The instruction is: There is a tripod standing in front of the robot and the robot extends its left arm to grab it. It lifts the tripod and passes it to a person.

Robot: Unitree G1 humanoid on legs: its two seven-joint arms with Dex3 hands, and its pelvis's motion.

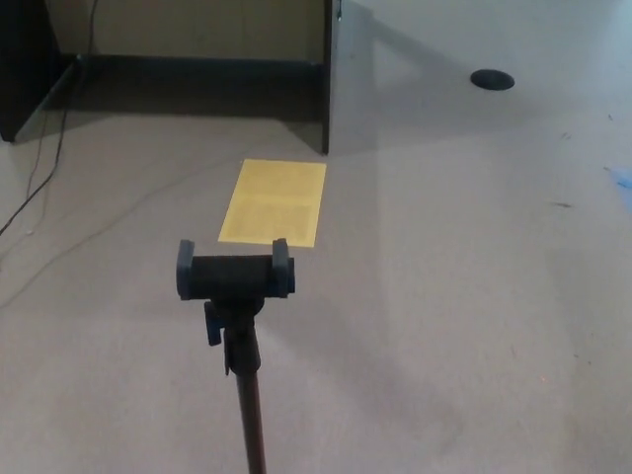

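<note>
A black cable [44, 163] trails along the floor at far left. The tripod [237, 296] stands upright at lower centre, the yellow sheet [274, 201] just beyond it. Neither robot hand shows, so their state cannot be told.

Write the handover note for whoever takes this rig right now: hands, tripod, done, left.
Hands: neither the left nor the right shows in the head view.
Tripod: stands upright in front of the robot, its black phone clamp on top, empty. Its feet are out of the picture.
Floor: a yellow sheet lies beyond the tripod; a desk panel stands further back.
Person: none in view.
Done: nothing; the tripod is untouched.
Left: reach with the left arm, grab the tripod, lift it, pass it to a person.
</note>
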